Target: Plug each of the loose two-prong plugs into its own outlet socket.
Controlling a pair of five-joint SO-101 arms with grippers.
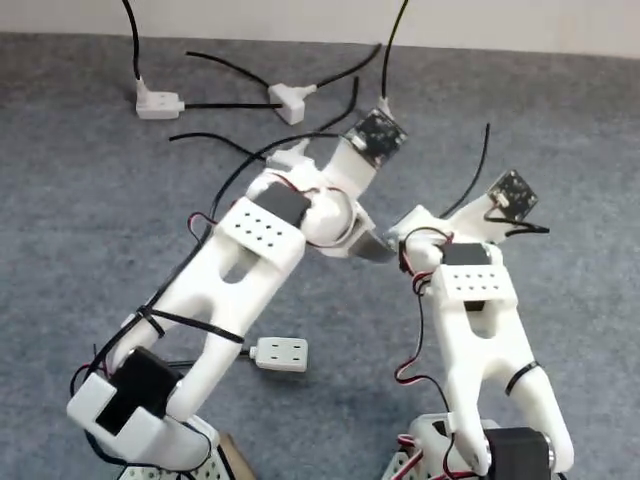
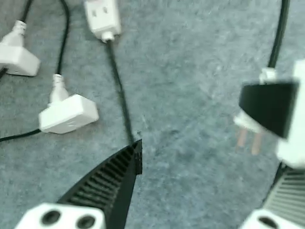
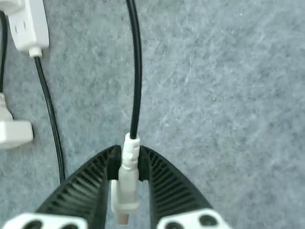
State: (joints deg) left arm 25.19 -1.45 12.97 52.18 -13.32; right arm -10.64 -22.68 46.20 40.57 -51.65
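My right gripper [image 3: 127,152] is shut on a white two-prong plug [image 3: 126,181], whose black cable [image 3: 136,71] runs away over the grey carpet. The same plug [image 2: 250,131] hangs prongs down in the left wrist view, clamped by the right gripper's black fingers [image 2: 267,107]. My left gripper [image 2: 209,157] stands open well above the carpet, with the plug beside one of its jaws and nothing between them. From above, both grippers meet at mid-table: left gripper [image 1: 365,242], right gripper [image 1: 402,232]. A white outlet socket [image 2: 102,16] lies farther off, as does a white plug block [image 2: 69,113].
A white socket [image 1: 158,103] and a white plug block [image 1: 288,100] lie at the back left, joined by black cables. Another white block [image 1: 290,155] sits by the left arm. A white multi-socket [image 1: 280,352] lies near the arm bases. Open carpet stretches to the right.
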